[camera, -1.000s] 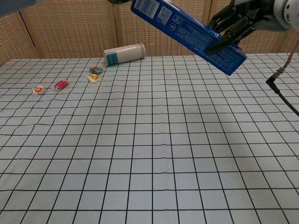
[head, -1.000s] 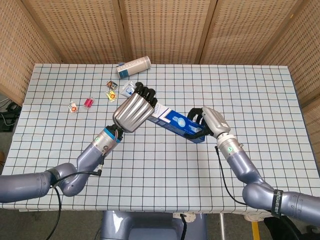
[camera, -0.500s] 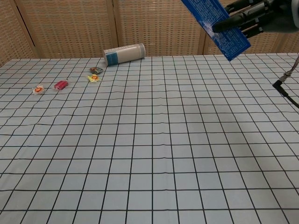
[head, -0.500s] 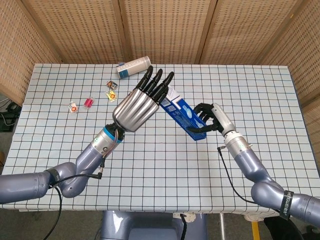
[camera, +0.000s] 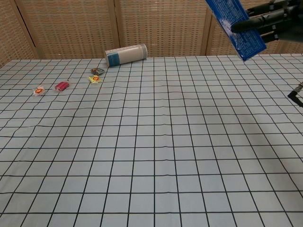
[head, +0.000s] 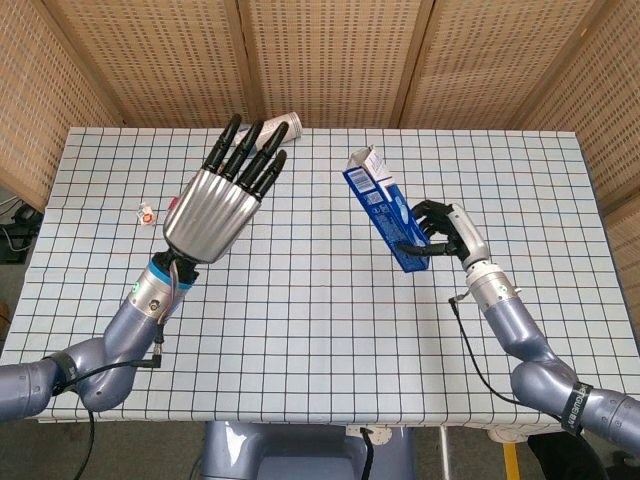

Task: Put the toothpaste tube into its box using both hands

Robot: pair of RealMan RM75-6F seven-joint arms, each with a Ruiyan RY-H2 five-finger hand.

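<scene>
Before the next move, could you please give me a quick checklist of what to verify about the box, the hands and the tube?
1. Right hand holds the blue toothpaste box: ok, fingers wrap its lower end and it is clear of the table.
2. Box mouth open: ok, a flap stands up at the top end in the head view.
3. Left hand free: ok, fingers spread, holding nothing.
4. Toothpaste tube located: cannot tell, no tube shows in either view.
5. Tube already inside the box: cannot tell, the interior is hidden.
6. White canister out of the way: ok, it lies at the far edge.
</scene>
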